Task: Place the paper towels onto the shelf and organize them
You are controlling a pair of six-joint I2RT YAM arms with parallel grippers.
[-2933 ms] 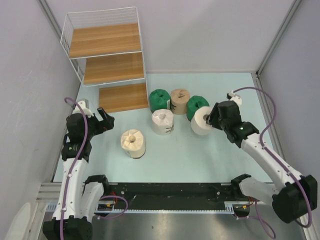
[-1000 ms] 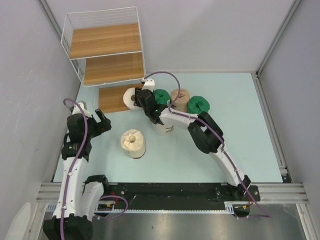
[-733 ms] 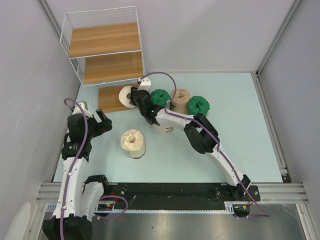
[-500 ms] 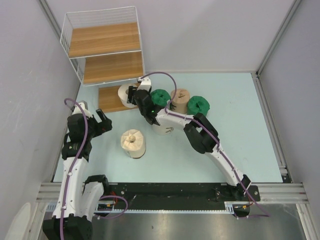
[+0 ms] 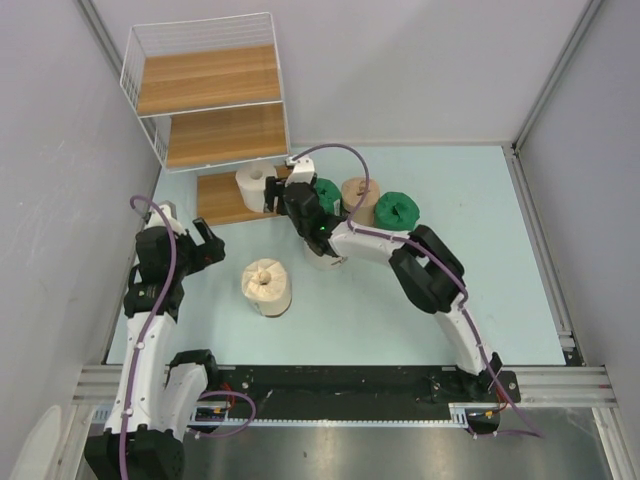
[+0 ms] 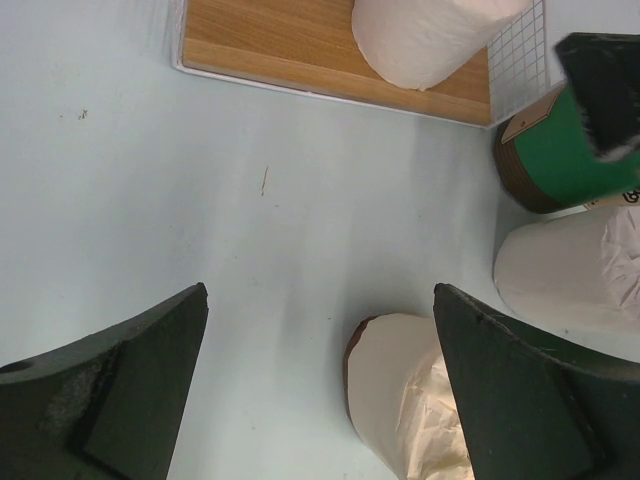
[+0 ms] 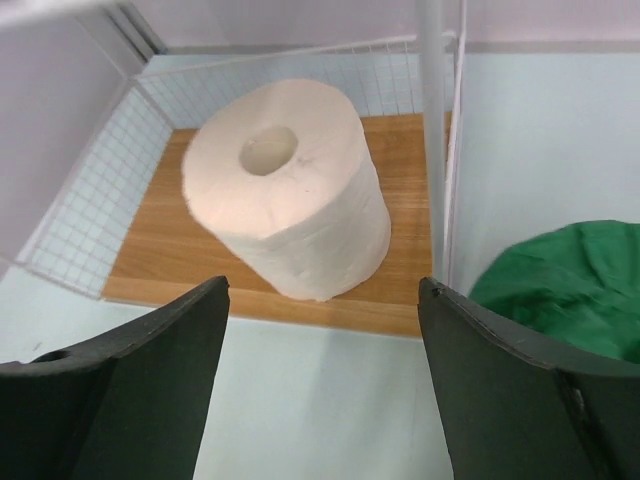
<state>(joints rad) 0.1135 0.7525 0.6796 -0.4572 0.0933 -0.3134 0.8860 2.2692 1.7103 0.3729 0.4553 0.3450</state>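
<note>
Your right hand (image 7: 322, 290) is open, gripping nothing. The white roll (image 7: 285, 200) stands upright on the lowest board of the shelf (image 7: 175, 255), apart from both fingers. Back out straight and level, minding the wire post (image 7: 432, 150) and the green roll (image 7: 560, 285) beside it. Your left hand (image 6: 317, 300) hangs open too.

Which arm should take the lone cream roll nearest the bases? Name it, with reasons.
Left, likely. The left gripper hangs open close to that cream roll; the right gripper is open at the shelf, facing the white roll on its bottom board.
</note>
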